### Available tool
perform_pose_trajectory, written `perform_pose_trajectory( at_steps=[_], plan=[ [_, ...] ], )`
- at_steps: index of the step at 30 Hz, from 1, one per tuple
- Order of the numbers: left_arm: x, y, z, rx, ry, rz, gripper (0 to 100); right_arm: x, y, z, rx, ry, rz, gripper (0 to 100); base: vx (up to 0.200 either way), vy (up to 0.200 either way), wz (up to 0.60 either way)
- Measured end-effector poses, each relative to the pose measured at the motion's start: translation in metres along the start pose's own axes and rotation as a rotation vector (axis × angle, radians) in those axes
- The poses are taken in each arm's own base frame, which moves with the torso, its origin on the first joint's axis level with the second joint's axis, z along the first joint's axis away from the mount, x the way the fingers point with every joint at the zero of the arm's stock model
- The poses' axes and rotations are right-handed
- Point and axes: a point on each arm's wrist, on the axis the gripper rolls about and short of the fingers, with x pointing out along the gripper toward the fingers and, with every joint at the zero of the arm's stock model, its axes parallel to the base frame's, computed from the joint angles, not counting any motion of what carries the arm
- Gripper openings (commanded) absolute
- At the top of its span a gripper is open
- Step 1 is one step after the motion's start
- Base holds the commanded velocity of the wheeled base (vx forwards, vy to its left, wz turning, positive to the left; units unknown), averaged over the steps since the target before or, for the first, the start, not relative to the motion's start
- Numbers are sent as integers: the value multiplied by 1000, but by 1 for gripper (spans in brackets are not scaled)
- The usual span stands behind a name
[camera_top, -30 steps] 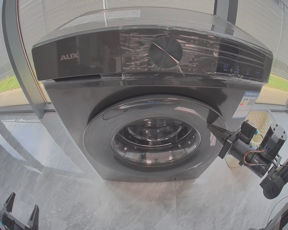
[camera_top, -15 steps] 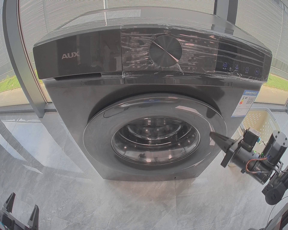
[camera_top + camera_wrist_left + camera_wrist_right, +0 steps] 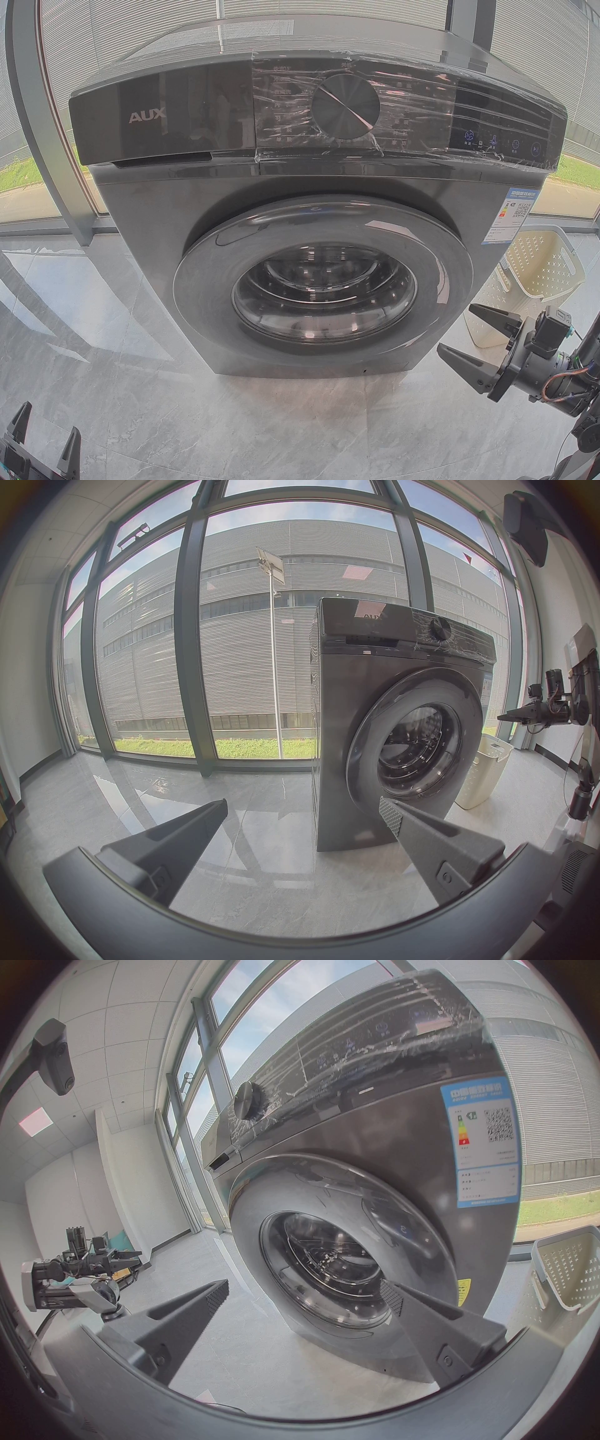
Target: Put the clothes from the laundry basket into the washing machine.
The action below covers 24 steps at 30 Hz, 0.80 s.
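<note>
Right gripper [image 3: 459, 330] drawn back from door [image 3: 322, 294] rim, now low near laundry basket [image 3: 544, 269] standing right of washing machine [image 3: 187, 206], jaws spread, empty; left gripper [image 3: 50, 420] likewise spread; door shut, loading apparently over.

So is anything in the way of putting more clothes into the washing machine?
Yes. The round door of the washing machine is shut, so nothing can go in until it is opened. The laundry basket stands beside the machine, and nothing visible sits between it and the open right gripper.
</note>
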Motion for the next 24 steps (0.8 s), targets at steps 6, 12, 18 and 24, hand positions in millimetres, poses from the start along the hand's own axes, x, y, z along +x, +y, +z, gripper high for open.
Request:
perform_pose_trajectory(
  at_steps=[6, 12, 18, 24],
  plan=[
    [0, 0, 0, -1, 0, 0, 100, -16, 2, 4, -9, 28, -13, 100, 0, 0, 0],
    [0, 0, 0, -2, 0, -1, 100, -36, -4, 8, -49, 44, -108, 100, 0, 0, 0],
    [0, 0, 0, -2, 0, -2, 100, -66, -10, 15, -84, 25, -237, 100, 0, 0, 0],
    [0, 0, 0, -3, 0, -2, 100, -100, -2, 18, -115, -27, -312, 100, 0, 0, 0]
  ],
)
